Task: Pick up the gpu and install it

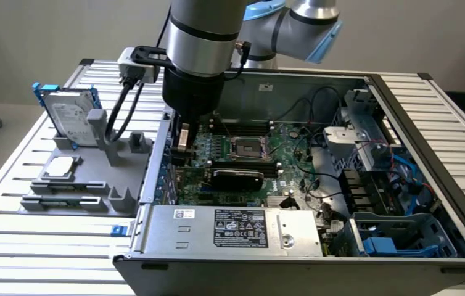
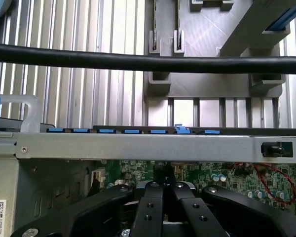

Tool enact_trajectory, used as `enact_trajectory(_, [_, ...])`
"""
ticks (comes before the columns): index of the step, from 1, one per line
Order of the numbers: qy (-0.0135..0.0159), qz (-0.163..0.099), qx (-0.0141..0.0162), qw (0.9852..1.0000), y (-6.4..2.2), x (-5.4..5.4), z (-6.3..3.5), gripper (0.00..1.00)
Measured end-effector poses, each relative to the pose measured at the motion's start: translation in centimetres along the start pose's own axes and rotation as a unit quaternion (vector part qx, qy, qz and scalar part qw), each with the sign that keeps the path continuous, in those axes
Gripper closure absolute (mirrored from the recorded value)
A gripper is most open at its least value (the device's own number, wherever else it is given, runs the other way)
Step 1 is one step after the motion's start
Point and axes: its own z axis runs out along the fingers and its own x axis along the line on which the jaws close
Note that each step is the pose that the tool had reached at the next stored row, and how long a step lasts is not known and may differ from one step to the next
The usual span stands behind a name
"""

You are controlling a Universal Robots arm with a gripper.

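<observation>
Slatted metal tabletop (image 1: pixel 18 243) carries two things: one open computer case (image 1: pixel 430 117) and, toward the exterior view's left, one grey holder tray (image 1: pixel 80 185). One hard drive (image 1: pixel 74 123) in a blue frame stands upright at the tray's far edge, and one small silver square part (image 1: pixel 61 165) lies flat nearer its middle. Inside the case lies one green motherboard (image 1: pixel 286 145), with one silver power supply box (image 1: pixel 228 229) along the case's near edge and one blue plastic bracket (image 1: pixel 380 245) in its near corner on the exterior view's right.

One robot arm (image 1: pixel 203 43) reaches down into the case near the wall that faces the tray. The gripper (image 2: pixel 164 186) has its fingers (image 2: pixel 149 210) pressed together; in the wrist view they hang empty over the motherboard just inside the case wall. The gpu (image 1: pixel 237 179), with its black shroud, sits on edge across the motherboard at the middle of the case, just below the gripper in the exterior view. One black cable (image 2: pixel 148 61) crosses the wrist view.
</observation>
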Motion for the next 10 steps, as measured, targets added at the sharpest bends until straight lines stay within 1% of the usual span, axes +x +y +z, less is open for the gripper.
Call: enact_trajectory(10, [0.0001,0.001,-0.0002,1.0000,0.01,-0.01,0.21,0.89])
